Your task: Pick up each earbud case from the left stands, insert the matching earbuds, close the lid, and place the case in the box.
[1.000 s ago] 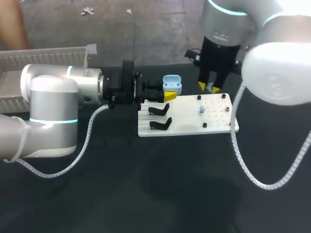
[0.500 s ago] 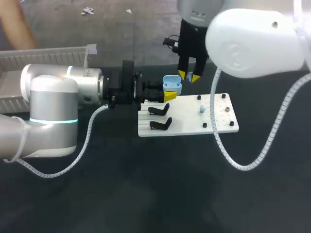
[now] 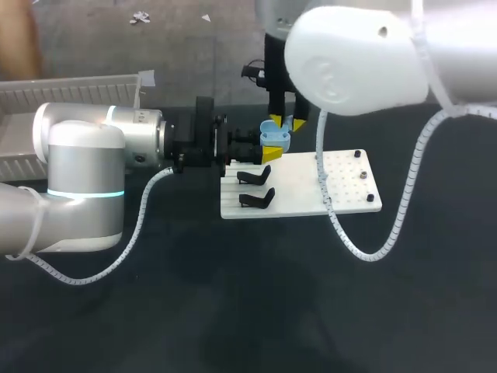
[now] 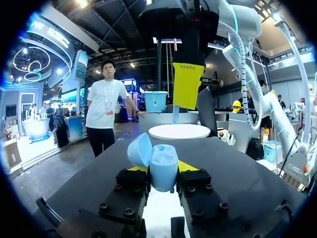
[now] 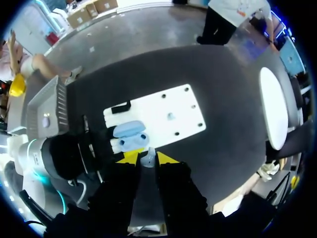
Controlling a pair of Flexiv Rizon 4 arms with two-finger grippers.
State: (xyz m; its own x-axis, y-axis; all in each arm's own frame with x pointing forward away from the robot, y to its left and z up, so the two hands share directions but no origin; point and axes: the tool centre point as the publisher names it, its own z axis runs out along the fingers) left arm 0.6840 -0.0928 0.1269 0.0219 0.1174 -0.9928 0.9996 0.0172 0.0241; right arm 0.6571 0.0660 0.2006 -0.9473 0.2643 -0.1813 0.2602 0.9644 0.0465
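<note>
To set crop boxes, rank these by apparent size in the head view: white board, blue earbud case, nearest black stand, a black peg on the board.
1. white board
2. blue earbud case and nearest black stand: about alike, case partly hidden, so unranked
3. black peg

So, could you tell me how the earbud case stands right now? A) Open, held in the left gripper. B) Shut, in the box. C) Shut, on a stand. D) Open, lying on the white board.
A: the left gripper is shut on the earbud case, whose lid is tipped back, and the right gripper holds an earbud above it.
</note>
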